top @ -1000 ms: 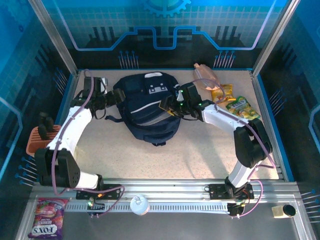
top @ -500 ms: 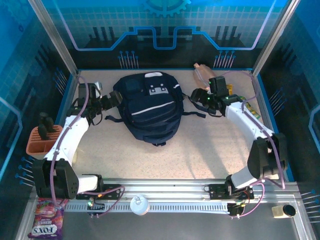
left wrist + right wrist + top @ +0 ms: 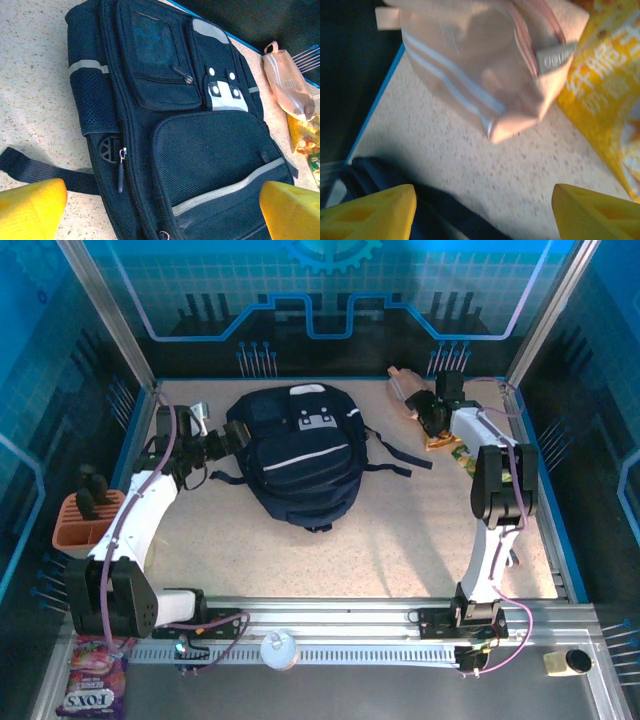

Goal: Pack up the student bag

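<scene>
The bag [image 3: 300, 455] lies flat on the table [image 3: 400, 550], in the upper middle of the top view, front pockets up. As far as we can see, every zip is closed. Our left hand [image 3: 160, 207] hovers at the bag's left side, fingers spread wide with nothing between them. We judge it is placed there to reach the zip pull [image 3: 121, 172] hanging at the side seam.

Our right hand [image 3: 482, 207] is at the upper right, fingers apart and empty, aimed at the pink pouch [image 3: 485, 65], probably the first item to go in. A yellow snack packet [image 3: 605, 90] touches the pouch on its right, so a grasp there could catch both. A loose strap [image 3: 395, 455] trails from the bag toward the pouch, close under the right hand's path. We think nothing can go in until the bag is opened. An orange tray [image 3: 80, 520] sits beyond the table's left edge.
</scene>
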### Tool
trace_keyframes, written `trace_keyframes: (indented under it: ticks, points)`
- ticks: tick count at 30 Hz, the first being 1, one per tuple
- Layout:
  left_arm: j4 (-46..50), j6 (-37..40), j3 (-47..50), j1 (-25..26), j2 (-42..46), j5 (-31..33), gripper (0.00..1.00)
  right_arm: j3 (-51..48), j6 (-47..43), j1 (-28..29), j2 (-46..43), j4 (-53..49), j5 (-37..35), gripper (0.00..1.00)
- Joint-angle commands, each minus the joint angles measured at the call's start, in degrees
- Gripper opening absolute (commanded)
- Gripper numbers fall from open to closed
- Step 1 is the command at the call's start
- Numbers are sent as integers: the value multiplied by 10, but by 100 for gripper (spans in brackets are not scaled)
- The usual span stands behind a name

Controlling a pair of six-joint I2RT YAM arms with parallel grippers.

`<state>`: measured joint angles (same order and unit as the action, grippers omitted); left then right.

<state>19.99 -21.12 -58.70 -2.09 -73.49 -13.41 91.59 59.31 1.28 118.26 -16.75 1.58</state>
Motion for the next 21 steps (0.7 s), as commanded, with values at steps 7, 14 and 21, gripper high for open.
trace_keyframes:
  ticks: [7,14,21]
  points:
    - [1,-7,-14,-4,-11,-22,99,116,49,-14,105,-31,-1,71]
    - [7,-7,-19,-4,-13,-23,99,134,51,-16,130,-50,8,63]
    - [12,-5,-21,-4,-13,-19,99,84,45,-13,83,-71,-44,66]
